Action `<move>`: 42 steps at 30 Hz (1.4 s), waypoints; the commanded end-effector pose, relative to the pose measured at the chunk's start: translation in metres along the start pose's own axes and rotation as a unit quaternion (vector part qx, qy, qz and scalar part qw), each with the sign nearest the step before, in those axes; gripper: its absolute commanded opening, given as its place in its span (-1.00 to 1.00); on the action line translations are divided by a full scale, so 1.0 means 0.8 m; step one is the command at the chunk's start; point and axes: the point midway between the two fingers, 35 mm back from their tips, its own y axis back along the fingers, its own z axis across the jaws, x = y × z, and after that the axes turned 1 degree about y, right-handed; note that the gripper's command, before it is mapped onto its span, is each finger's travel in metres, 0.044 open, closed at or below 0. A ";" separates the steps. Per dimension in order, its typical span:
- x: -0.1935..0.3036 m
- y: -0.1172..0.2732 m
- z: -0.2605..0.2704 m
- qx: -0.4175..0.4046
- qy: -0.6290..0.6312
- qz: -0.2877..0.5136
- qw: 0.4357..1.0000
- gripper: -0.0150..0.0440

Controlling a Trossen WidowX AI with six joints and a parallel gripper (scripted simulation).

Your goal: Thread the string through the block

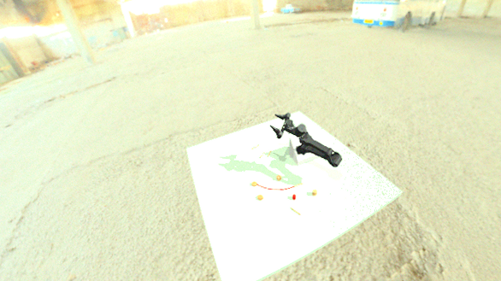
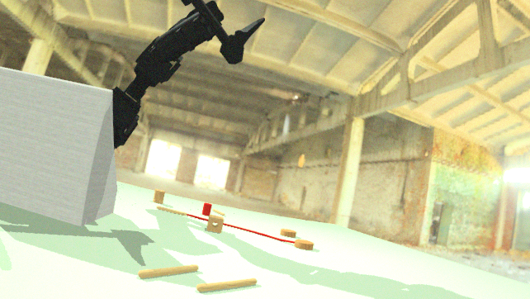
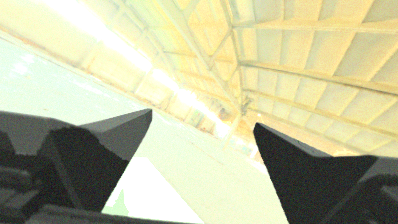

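The wooden block (image 1: 278, 178) (image 2: 210, 228) stands on the table, its hole facing the exterior camera. The string (image 1: 276, 189) (image 2: 256, 234) runs in a curve beside the block, not through it, from the round button (image 1: 254, 183) (image 2: 304, 245) to the thin stick (image 1: 299, 185) (image 2: 171, 211). That stick lies on the table beyond the block from the button. My gripper (image 1: 273, 120) (image 3: 204, 120) is wide open and empty, raised high above the table and far from the block and stick. The exterior view shows one finger fully.
A grey wedge-like body (image 1: 293, 152) (image 2: 49, 140) stands near the arm. Two loose sticks (image 2: 168, 272) (image 2: 227, 285) lie beyond the block in the top view. Another stick (image 1: 295, 210), a red cylinder (image 1: 294, 197) (image 2: 206, 209), a wooden cylinder (image 1: 314, 193) (image 2: 158, 196) and a disc (image 1: 259, 197) (image 2: 288, 233) lie around.
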 end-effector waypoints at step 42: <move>0.215 0.218 0.300 -0.842 0.489 -0.016 0.230 1.00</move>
